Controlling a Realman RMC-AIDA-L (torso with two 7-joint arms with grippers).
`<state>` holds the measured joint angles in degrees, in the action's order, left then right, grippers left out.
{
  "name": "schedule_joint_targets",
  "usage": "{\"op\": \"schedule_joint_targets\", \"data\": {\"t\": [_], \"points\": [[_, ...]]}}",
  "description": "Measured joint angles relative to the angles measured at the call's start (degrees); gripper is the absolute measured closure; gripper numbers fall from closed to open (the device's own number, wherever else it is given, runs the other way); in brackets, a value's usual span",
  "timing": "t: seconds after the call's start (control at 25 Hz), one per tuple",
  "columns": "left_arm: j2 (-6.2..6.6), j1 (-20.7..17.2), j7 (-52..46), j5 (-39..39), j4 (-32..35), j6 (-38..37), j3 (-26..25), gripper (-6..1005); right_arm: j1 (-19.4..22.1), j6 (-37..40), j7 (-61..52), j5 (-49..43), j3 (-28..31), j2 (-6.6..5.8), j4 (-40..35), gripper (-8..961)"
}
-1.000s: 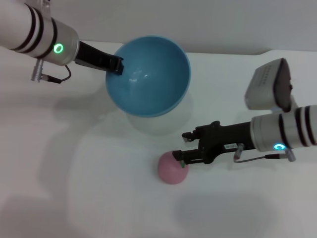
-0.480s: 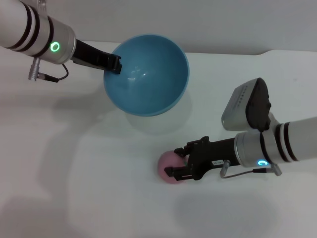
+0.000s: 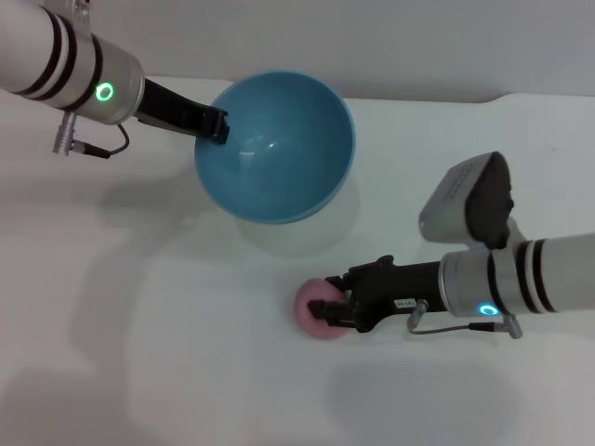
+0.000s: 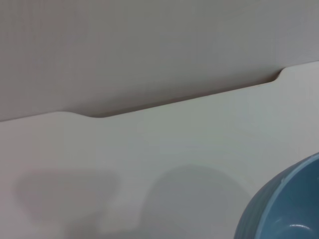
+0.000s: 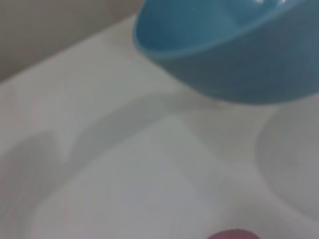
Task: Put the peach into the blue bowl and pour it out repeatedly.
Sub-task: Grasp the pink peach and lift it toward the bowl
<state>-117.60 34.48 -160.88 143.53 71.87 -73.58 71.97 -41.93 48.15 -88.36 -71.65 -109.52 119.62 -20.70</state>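
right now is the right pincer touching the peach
Touching. In the head view the right pincer has its fingers still wide open around the peach, with no gap visible between pincer and peach. The peach sits on the table.

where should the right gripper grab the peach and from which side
Grip the peach across its widest middle, coming low from the robot's right as the right gripper is placed now. It is a small round fruit on the table, so an off-centre pinch would likely squirt it away.
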Motion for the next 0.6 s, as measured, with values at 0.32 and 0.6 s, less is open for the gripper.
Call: {"op": "schedule_joint_targets", "data": {"t": [0.32,0.6], "points": [[-0.12,-0.69,0.04,-0.01,-0.24,-0.19,0.04,1000,4.43,10.12,0.01,1.54,9.13,-1.98,-0.54,570],[-0.2,-1.41,0.12,-0.14,-0.63,-0.87,0.86,1001,11.61,25.42,-0.05,0.75,25.23,-7.71,1.42,802]]}}
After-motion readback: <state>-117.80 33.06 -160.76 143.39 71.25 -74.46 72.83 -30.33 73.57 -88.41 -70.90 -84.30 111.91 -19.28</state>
